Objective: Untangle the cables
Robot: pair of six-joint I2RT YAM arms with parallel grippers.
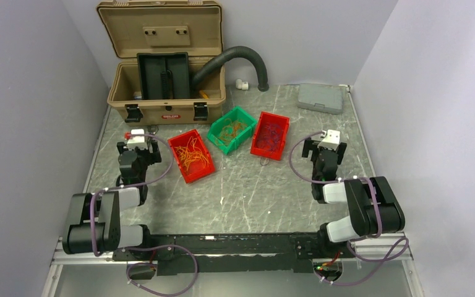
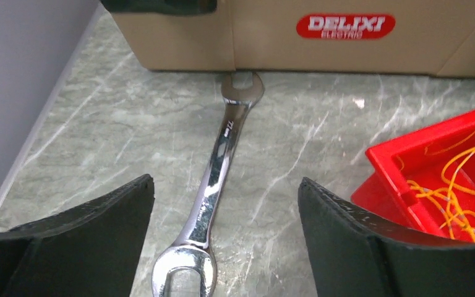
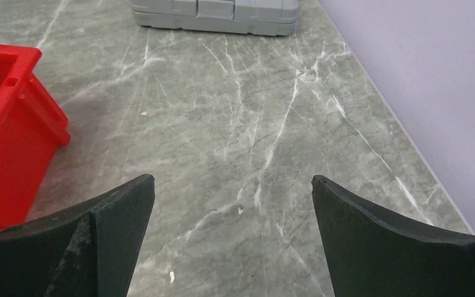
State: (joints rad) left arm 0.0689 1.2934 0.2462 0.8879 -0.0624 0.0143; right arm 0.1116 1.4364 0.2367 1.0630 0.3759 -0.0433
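Observation:
The cables lie sorted in three bins. Orange cables (image 1: 192,156) fill the left red bin (image 1: 177,143), and in the left wrist view these orange cables (image 2: 454,195) show at the right, inside the same red bin (image 2: 396,170). Yellow-orange cables (image 1: 231,130) are in the green bin (image 1: 218,137). Dark purple and red cables (image 1: 271,133) are in the right red bin (image 1: 279,153). My left gripper (image 1: 138,147) (image 2: 226,182) is open, left of the orange bin. My right gripper (image 1: 325,147) (image 3: 232,179) is open over bare table, right of the bins.
A chrome wrench (image 2: 213,185) lies on the table between my left fingers, untouched, its far end at the tan toolbox (image 1: 167,111) (image 2: 272,43). A black hose (image 1: 241,59) arches from the open box. A grey case (image 1: 320,98) (image 3: 216,15) sits at the back right.

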